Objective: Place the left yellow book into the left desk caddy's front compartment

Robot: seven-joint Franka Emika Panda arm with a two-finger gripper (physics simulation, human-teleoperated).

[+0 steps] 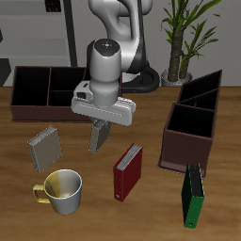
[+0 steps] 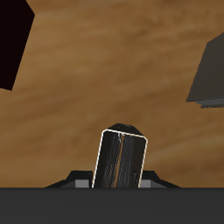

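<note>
The gripper (image 1: 100, 125) is hanging over the middle of the table (image 1: 151, 202), and its fingers (image 1: 97, 123) are pinching the top edge of the left yellow book (image 1: 99, 137), which is dangling upright beneath them, seemingly clear of the wood. In the wrist view the same book (image 2: 122, 160) is sitting squarely between the jaws, a dark speckled slab with a pale outline around it.

Taking the held book as the centre of a clock on the exterior view, the other grey-tan book (image 1: 44, 147) is standing at about nine o'clock, close by; I believe the grey block (image 2: 208, 74) at the edge of the wrist view is that one. The mug (image 1: 61, 190), yellowish on one half and white on the other, is sitting at seven o'clock near the table's front edge. The red book (image 1: 128, 170) is standing at about four o'clock, near, slightly tilted. The green book (image 1: 193, 196) is standing farther out along four o'clock, just in front of the left desk caddy (image 1: 189, 132), which is sitting at three o'clock, well apart from the held book. The wide brown caddy (image 1: 47, 92) is resting at about ten o'clock toward the back.
</note>
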